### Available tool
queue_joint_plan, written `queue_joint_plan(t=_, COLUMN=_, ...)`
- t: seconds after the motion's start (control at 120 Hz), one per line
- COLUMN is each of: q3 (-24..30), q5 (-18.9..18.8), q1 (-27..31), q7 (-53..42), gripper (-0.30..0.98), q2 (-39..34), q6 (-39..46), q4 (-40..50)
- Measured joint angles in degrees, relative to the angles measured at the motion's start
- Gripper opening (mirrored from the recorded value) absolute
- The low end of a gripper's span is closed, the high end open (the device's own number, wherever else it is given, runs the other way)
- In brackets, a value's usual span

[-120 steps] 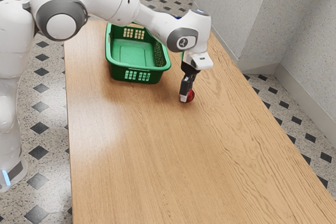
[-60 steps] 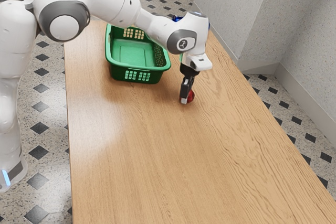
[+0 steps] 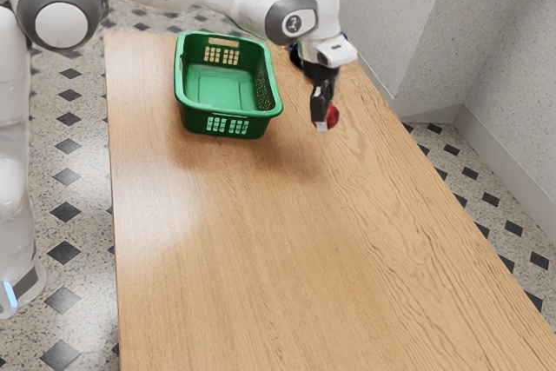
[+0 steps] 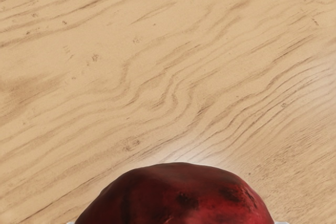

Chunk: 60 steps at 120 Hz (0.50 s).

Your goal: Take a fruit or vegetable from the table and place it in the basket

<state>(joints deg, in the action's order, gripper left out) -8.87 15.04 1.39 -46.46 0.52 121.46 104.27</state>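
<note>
My gripper (image 3: 325, 119) is raised above the table (image 3: 252, 241), shut on a round red fruit or vegetable (image 3: 333, 116). The near finger covers part of the red thing in the exterior view. In the wrist view the red fruit (image 4: 178, 195), with dark patches, sits close under the hand, a sliver of pale fingertip at each side of it. The green basket (image 3: 230, 124) stands upright on the table, on the exterior view's left of the gripper, apart from it; its visible inside holds nothing.
A dark blue object (image 3: 296, 53) is partly hidden behind the hand, near the table's far edge. Beyond the table's edge on the exterior view's right rises a speckled wall (image 3: 512, 84).
The hand has risen from the table with the red fruit in its grip, shifting slightly toward the exterior view's right. The basket has stayed where it was.
</note>
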Motion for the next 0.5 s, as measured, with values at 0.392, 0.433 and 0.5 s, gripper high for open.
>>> queue_joint_plan(t=0.392, q3=-1.66, q5=-0.27, q1=19.93, q7=2.37, gripper=0.37, q2=-13.25, q6=-0.09, q4=13.38)
queue_joint_plan(t=0.433, q3=-1.67, q5=-0.26, q1=21.74, q7=2.46, gripper=0.37, q2=-12.26, q6=-0.1, q4=13.29)
queue_joint_plan(t=0.5, q3=-1.7, q5=-0.12, q1=23.37, q7=2.53, gripper=0.37, q2=-10.11, q6=-0.1, q4=12.79)
